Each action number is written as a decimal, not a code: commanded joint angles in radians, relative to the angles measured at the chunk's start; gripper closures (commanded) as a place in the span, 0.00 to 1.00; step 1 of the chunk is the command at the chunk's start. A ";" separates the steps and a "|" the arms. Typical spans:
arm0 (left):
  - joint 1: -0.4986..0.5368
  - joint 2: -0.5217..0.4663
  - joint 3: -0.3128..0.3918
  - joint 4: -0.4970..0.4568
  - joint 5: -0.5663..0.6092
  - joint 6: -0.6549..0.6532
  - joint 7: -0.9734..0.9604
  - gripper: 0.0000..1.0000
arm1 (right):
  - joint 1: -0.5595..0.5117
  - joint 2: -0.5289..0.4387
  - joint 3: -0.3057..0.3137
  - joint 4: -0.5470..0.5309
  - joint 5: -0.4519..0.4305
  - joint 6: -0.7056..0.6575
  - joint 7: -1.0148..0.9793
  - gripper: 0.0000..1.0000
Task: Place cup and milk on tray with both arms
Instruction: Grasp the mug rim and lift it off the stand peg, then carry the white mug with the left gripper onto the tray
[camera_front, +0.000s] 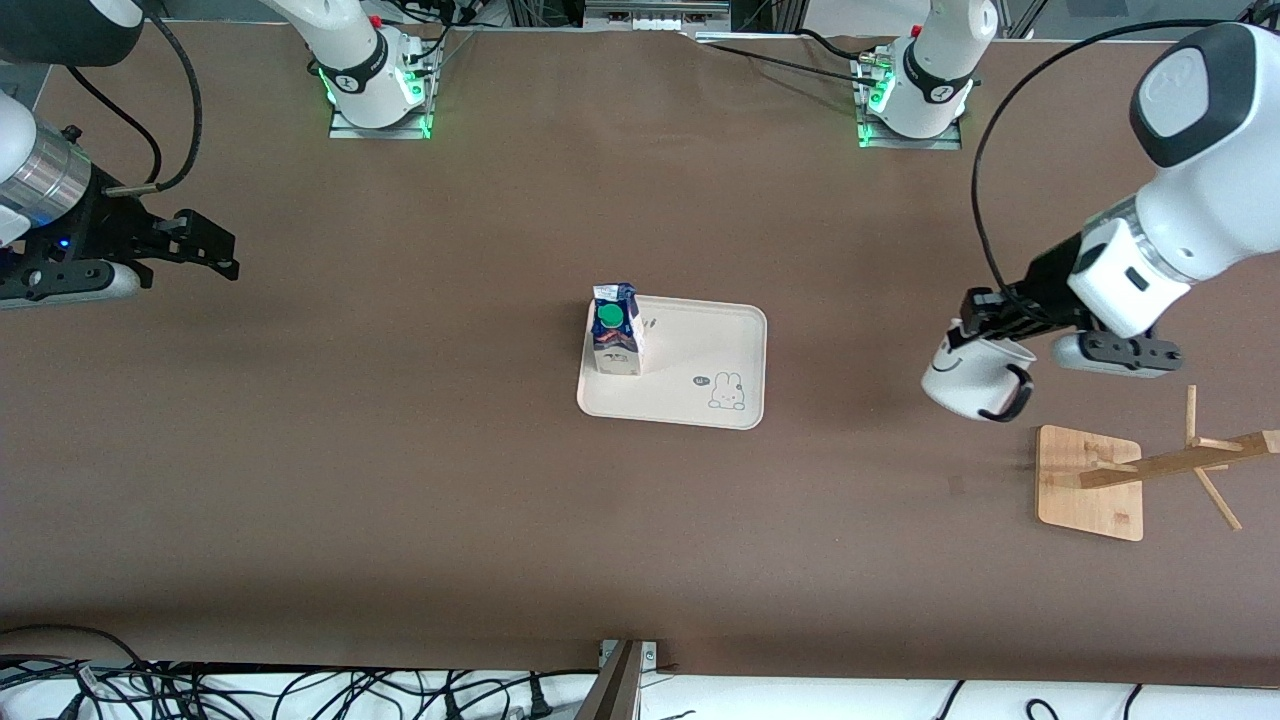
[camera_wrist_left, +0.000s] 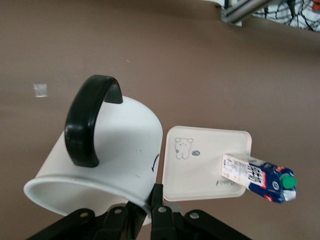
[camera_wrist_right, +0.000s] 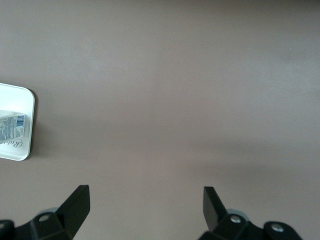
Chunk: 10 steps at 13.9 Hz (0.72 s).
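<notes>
The worktop (camera_front: 400, 480) was brown. The tray (camera_front: 700, 345) lay at its centre. A wooden stand (camera_front: 1090, 485) stood toward the left arm's end.

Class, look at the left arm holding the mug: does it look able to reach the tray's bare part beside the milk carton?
Probably yes. The left gripper holds the mug over bare table, and nothing lies between it and the tray; the milk carton fills only one end.

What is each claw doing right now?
Left gripper: shut on the cup, in the air.
Right gripper: open, empty, waiting over bare table.
</notes>
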<state>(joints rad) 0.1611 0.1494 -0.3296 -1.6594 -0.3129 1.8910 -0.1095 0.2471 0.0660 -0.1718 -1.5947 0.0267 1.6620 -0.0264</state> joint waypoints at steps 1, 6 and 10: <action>0.008 0.005 -0.048 0.023 -0.006 -0.052 -0.010 1.00 | -0.009 0.006 0.005 0.018 -0.001 -0.007 0.005 0.00; -0.052 0.063 -0.121 0.010 -0.003 -0.069 -0.024 1.00 | -0.009 0.006 0.005 0.018 -0.001 -0.007 0.005 0.00; -0.231 0.261 -0.117 0.082 0.212 -0.064 -0.227 1.00 | -0.009 0.006 0.005 0.018 -0.001 -0.007 0.003 0.00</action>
<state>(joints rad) -0.0171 0.2955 -0.4468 -1.6654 -0.2077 1.8346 -0.2272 0.2460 0.0672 -0.1727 -1.5943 0.0267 1.6620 -0.0261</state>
